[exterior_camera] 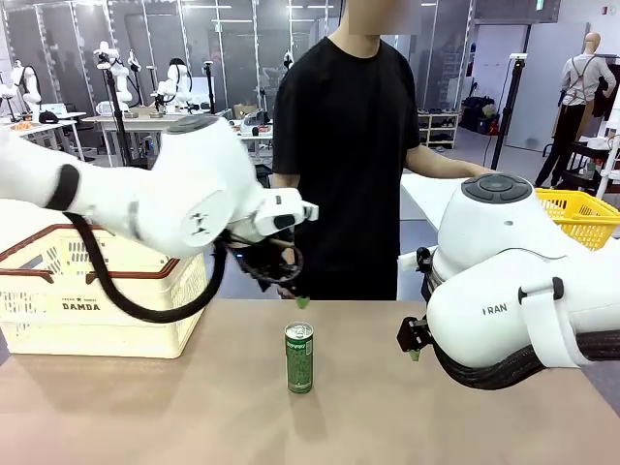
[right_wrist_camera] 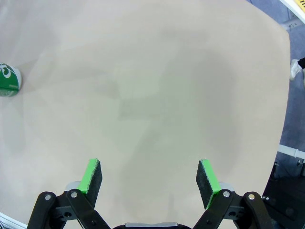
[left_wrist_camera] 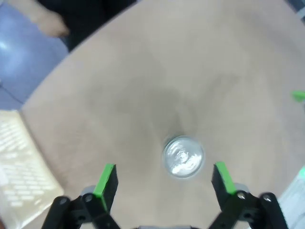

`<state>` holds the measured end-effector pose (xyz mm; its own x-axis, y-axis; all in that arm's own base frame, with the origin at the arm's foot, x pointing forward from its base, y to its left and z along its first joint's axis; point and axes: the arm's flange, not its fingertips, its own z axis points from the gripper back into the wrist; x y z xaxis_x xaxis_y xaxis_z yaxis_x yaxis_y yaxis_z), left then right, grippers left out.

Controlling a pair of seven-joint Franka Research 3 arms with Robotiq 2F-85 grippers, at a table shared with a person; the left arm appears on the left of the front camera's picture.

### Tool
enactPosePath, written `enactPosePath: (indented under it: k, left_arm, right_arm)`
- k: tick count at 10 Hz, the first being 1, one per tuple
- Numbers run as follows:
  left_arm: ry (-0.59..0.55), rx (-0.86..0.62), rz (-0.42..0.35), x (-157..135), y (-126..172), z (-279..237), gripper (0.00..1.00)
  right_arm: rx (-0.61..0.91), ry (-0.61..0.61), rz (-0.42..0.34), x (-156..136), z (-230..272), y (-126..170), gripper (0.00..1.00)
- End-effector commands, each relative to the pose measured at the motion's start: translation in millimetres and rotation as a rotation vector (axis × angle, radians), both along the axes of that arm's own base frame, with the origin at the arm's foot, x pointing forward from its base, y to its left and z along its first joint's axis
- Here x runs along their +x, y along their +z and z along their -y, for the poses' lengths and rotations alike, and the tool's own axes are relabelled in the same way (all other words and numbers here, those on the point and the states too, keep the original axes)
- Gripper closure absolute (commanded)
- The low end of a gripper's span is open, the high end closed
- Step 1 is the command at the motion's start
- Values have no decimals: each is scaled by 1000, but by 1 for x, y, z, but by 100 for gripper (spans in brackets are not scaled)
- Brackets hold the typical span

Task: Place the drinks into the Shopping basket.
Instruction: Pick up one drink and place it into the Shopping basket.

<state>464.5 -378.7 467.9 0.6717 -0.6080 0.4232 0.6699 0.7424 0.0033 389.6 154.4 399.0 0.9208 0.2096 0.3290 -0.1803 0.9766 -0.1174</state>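
Note:
One drink, a green can [exterior_camera: 299, 357] with a silver top, stands upright in the middle of the table. My left gripper [exterior_camera: 296, 296] hovers above and just behind it, pointing down and open. In the left wrist view the can's silver top [left_wrist_camera: 183, 157] lies below, between the spread green pads of that gripper [left_wrist_camera: 165, 178], nearer the right one and untouched. My right gripper [exterior_camera: 415, 352] hangs open over bare table to the can's right; its wrist view shows the gripper [right_wrist_camera: 150, 179] holding nothing and the can [right_wrist_camera: 8, 80] far off at the left edge. The cream Shopping basket [exterior_camera: 97, 300] marked DAMDA stands at the table's left.
A person in a black shirt [exterior_camera: 344, 145] stands at the far side, one hand behind my left gripper. A yellow mesh basket [exterior_camera: 581, 215] sits on another surface at the back right. Bare tabletop [exterior_camera: 387, 417] lies around the can.

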Motion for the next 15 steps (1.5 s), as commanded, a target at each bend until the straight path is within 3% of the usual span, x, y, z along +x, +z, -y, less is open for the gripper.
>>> enactPosePath:
  k: [1, 3, 4, 5, 11, 15]
  left_arm:
    - [-23, 27, -18, 9, 7, 24, 0]
    - [-51, 30, -63, 2, 3, 31, 0]
    - [-49, 66, -51, -4, 0, 29, 0]
    - [-45, 8, -33, 4, 0, 32, 0]
    - [-73, 63, -60, 8, -13, 31, 0]
    - [-83, 143, -152, 17, -41, 34, 0]
  right_arm:
    - [3, 1, -2, 1, 0, -1, 0]
    - [3, 1, -2, 1, 0, -1, 0]
    - [3, 1, -2, 1, 0, -1, 0]
    - [3, 1, -2, 1, 0, -1, 0]
    - [3, 1, -2, 1, 0, -1, 0]
    - [3, 1, -2, 1, 0, -1, 0]
